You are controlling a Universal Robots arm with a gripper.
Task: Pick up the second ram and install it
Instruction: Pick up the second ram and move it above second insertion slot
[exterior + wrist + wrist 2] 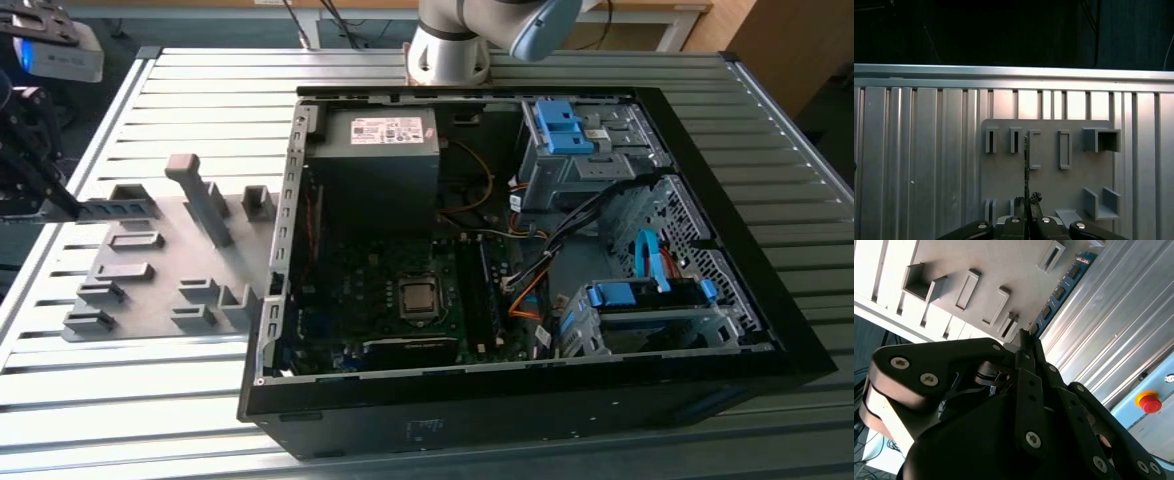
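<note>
Second wrist view: jaws closed on the second ram, wrist over grey holder tray.

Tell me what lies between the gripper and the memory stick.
Nothing. In the second wrist view the gripper is shut on one end of the memory stick, and the rest of the stick juts out over the grey tray.

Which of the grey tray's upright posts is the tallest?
The slim post in the exterior view; it rises well above the squat blocks elsewhere on the tray.
</note>
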